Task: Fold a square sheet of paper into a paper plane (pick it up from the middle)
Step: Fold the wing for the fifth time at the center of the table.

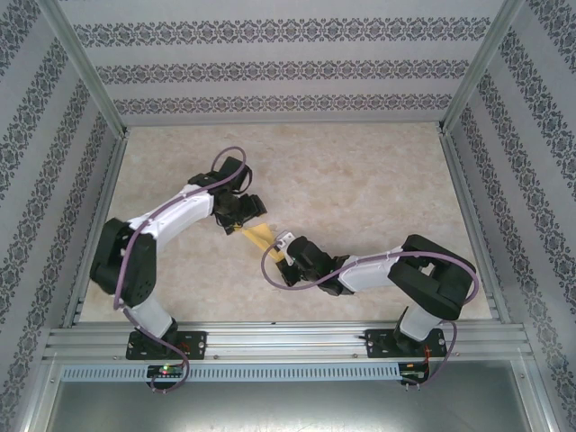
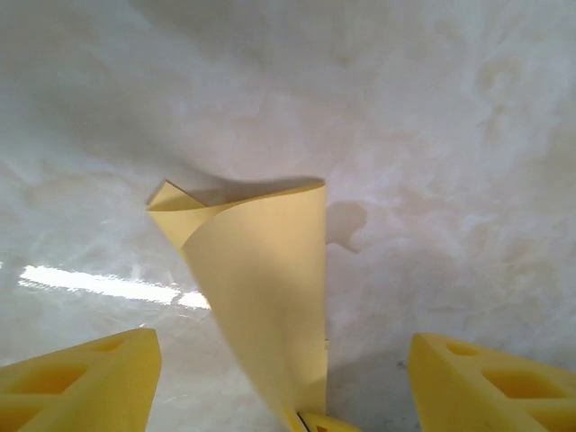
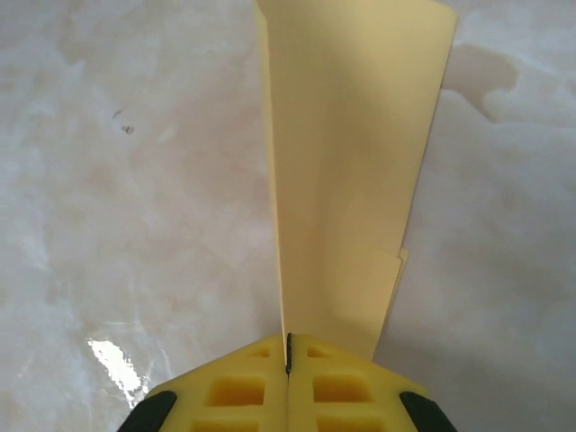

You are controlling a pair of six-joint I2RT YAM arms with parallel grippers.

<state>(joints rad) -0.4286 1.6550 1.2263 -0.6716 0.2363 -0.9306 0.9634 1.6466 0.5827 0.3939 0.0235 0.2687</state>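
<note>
Found the square sheet of paper (image 3: pixel 351 180) folded only to a narrow curled strip, nose and wings seemingly left undone, pinched at one end in the closed right gripper (image 3: pixel 288 364) over the table (image 1: pixel 360 180), left gripper (image 2: pixel 286 373) spread wide, empty.

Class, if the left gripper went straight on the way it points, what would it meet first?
Probably the yellow paper, standing between the left gripper's open fingers; depth is unclear.

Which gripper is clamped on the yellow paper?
The right gripper, jaws pinched shut on the paper; the left gripper stands open, fingers wide apart.
</note>
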